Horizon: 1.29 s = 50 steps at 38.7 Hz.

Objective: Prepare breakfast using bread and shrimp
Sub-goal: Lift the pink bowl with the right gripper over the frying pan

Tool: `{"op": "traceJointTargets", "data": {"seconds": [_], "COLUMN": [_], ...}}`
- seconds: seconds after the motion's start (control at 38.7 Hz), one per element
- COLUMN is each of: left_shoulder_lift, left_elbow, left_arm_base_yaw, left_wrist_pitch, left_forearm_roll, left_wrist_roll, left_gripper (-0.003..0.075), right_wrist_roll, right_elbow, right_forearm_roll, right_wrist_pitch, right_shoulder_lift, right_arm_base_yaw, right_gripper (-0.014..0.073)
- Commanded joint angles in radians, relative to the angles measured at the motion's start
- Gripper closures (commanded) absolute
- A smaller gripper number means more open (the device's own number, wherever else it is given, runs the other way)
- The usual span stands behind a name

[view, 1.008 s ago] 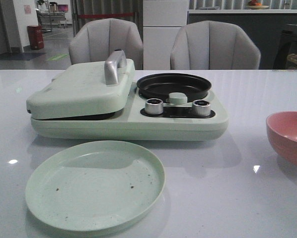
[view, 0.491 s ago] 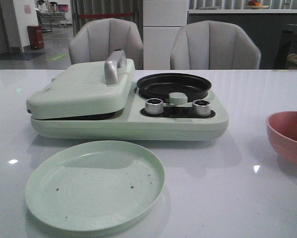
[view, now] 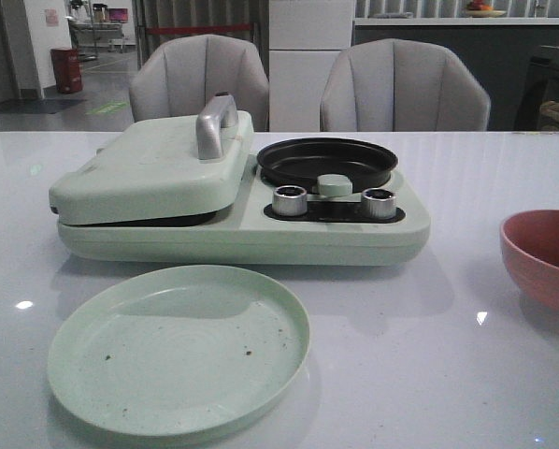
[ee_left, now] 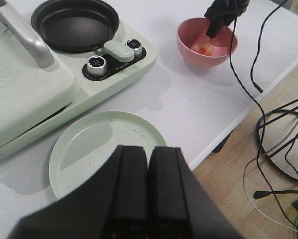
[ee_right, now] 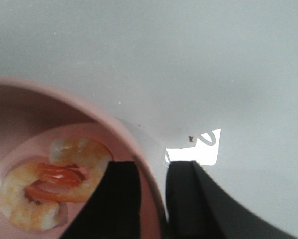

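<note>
The shrimp (ee_right: 47,186) lies in the pink bowl (ee_left: 207,46) near the tabletop's (view: 466,374) right edge. The right pincer (ee_right: 154,199) is spread — one finger inside the bowl, one outside its rim. The left pincer (ee_left: 148,191) is pressed together above the green plate (view: 179,348).

White table (view: 448,374): cooker (view: 242,201), plate (view: 179,348), bowl (view: 543,254)

Pretty glossy white table (view: 466,393), with light spots reflected in it. The mint cooker (view: 242,234) looks like smooth, satiny plastic; its handle (view: 214,126) and two knobs (view: 290,200) are seen as brushed metal. The round pan (view: 326,161) is coated matt black. The green plate (view: 178,349) is matt and speckled, the pink bowl (view: 544,257) dull and smooth. The chairs (view: 404,86) look fabric-covered.
</note>
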Motion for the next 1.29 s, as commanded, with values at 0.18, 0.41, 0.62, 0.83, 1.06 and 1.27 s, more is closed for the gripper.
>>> {"op": "traceJointTargets", "data": {"seconds": [0.18, 0.41, 0.62, 0.83, 1.06, 1.27], "left_shoulder_lift": [-0.005, -0.005, -0.005, -0.005, -0.005, -0.005], "left_elbow": [-0.028, -0.028, -0.028, -0.028, -0.028, -0.028], "left_arm_base_yaw": [-0.007, -0.007, -0.007, -0.007, -0.007, -0.007], "left_wrist_pitch": [-0.057, -0.057, -0.057, -0.057, -0.057, -0.057], "left_forearm_roll": [-0.039, -0.039, -0.039, -0.039, -0.039, -0.039], "left_wrist_roll": [0.001, 0.001, 0.001, 0.001, 0.001, 0.001], "left_gripper": [0.0621, 0.0621, 0.0621, 0.062, 0.0621, 0.0621], "right_wrist_roll": [-0.009, -0.009, -0.008, 0.142, 0.302, 0.414], "right_elbow": [-0.031, -0.191, -0.516, -0.694, -0.806, -0.84], "right_forearm_roll": [-0.009, -0.052, -0.218, -0.653, -1.067, -1.284], "right_wrist_pitch": [-0.004, 0.061, 0.133, 0.16, 0.142, 0.16], "right_shoulder_lift": [-0.048, -0.103, -0.117, -0.061, 0.084, 0.155], "right_arm_base_yaw": [-0.005, 0.033, 0.235, 0.509, 0.673, 0.711], "right_gripper": [0.0522, 0.055, 0.055, 0.055, 0.055, 0.055]}}
